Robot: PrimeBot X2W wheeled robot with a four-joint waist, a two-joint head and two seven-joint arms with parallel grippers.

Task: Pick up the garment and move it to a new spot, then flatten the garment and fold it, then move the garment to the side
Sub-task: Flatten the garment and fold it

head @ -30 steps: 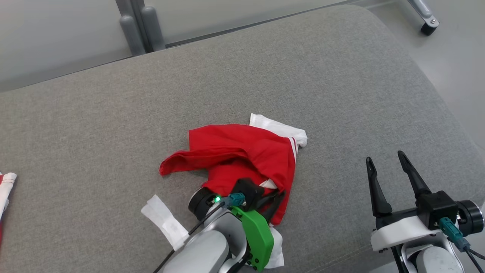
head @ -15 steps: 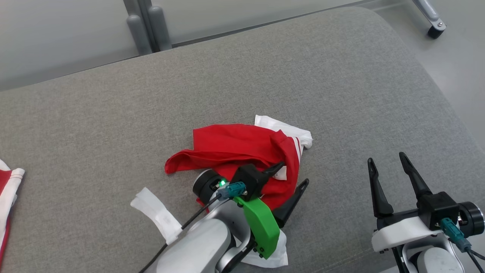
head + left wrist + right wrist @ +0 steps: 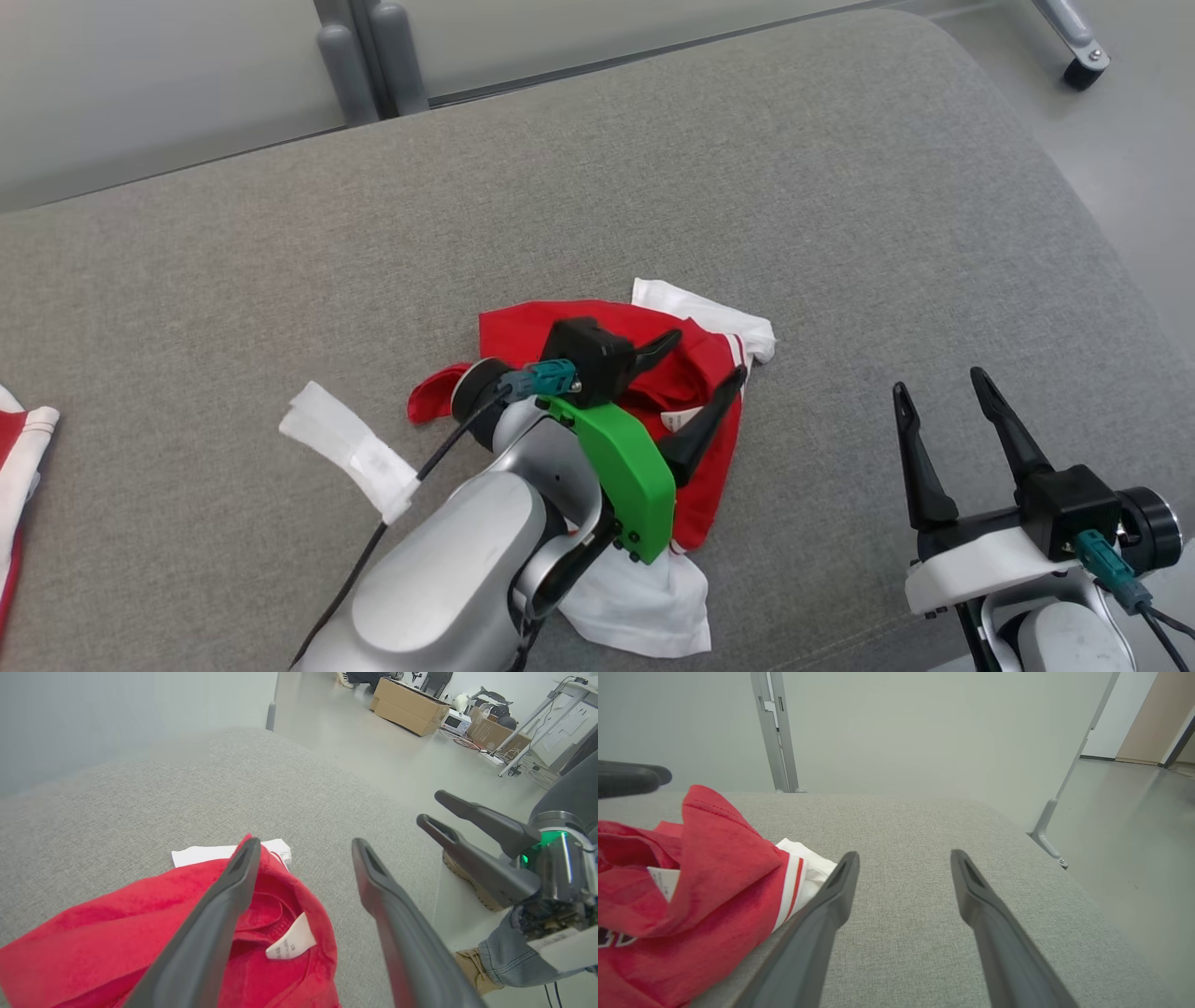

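left end effector released garment, fingers apart | right end effector apart

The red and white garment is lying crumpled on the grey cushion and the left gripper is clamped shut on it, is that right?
Not quite. The left gripper is open, its jaws standing apart over the garment, as the left wrist view shows. The garment does lie crumpled on the grey cushion.

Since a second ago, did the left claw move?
Yes. The left claw opened and moved forward over the shirt, closer to its white sleeve.
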